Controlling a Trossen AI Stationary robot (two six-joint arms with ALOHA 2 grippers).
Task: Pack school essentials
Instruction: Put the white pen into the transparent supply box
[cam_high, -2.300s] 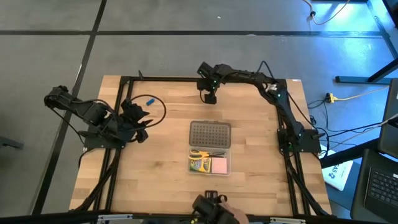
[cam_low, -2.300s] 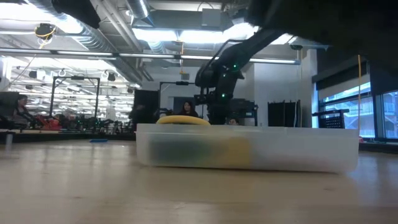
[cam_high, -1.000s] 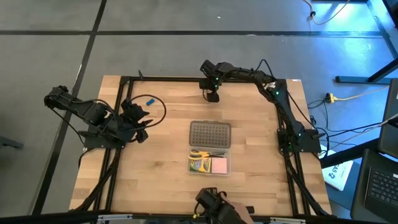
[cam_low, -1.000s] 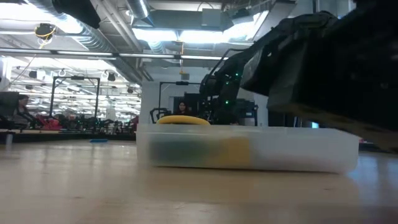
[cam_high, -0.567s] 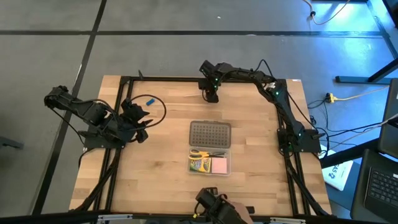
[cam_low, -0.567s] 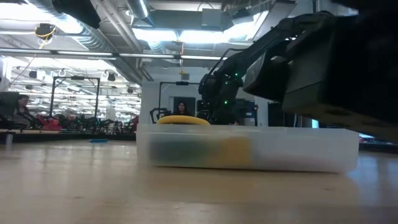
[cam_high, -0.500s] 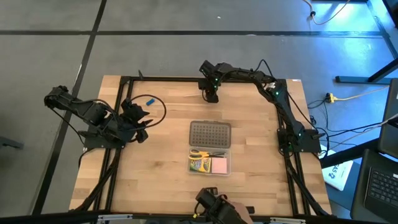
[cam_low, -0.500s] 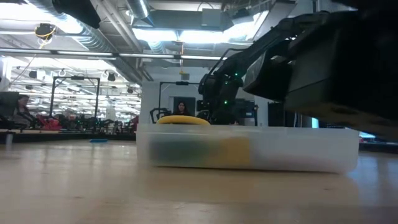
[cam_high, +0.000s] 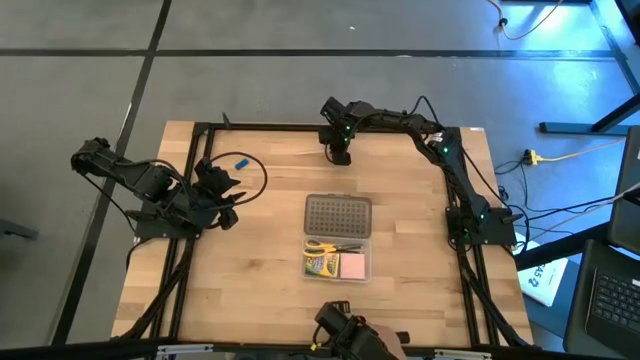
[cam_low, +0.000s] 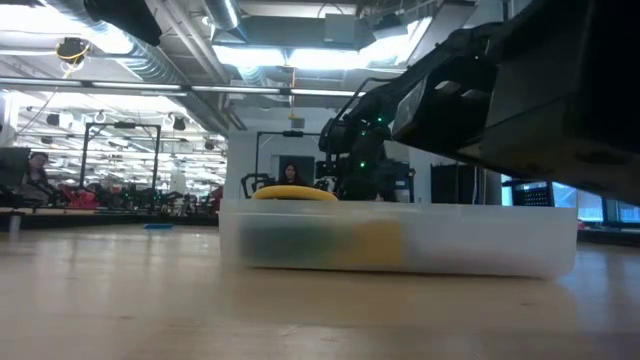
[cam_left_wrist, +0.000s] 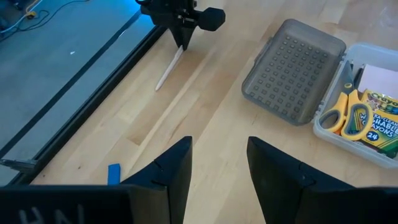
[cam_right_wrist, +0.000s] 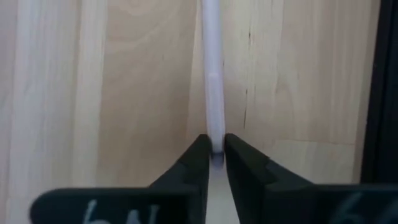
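Note:
A pale stick (cam_high: 311, 154) lies on the wooden table near its far edge. My right gripper (cam_high: 339, 152) is shut on the stick's right end. A small blue eraser (cam_high: 240, 160) lies at the far left. My left gripper (cam_high: 226, 196) is open and empty at the table's left, just near of the eraser. The clear case (cam_high: 337, 257) at the table's middle holds yellow-handled scissors (cam_high: 320, 246), a crayon box (cam_high: 320, 266) and a pink pad (cam_high: 353, 265). Its grey perforated lid (cam_high: 337, 215) lies open on the far side. My right gripper pinches the pale stick's end (cam_right_wrist: 214, 144) between its two fingertips (cam_right_wrist: 200, 155). The fingers come from above, pointing down, as the left wrist view shows (cam_left_wrist: 183, 45). The rest of the stick (cam_left_wrist: 166, 70) lies on the table toward the left.
A black frame (cam_high: 262, 126) runs along the table's far edge, close behind the stick. A person's hand with a dark object (cam_high: 345, 335) is at the near edge and fills the right of the low view (cam_low: 540, 90). Bare wood lies between the case and the left gripper.

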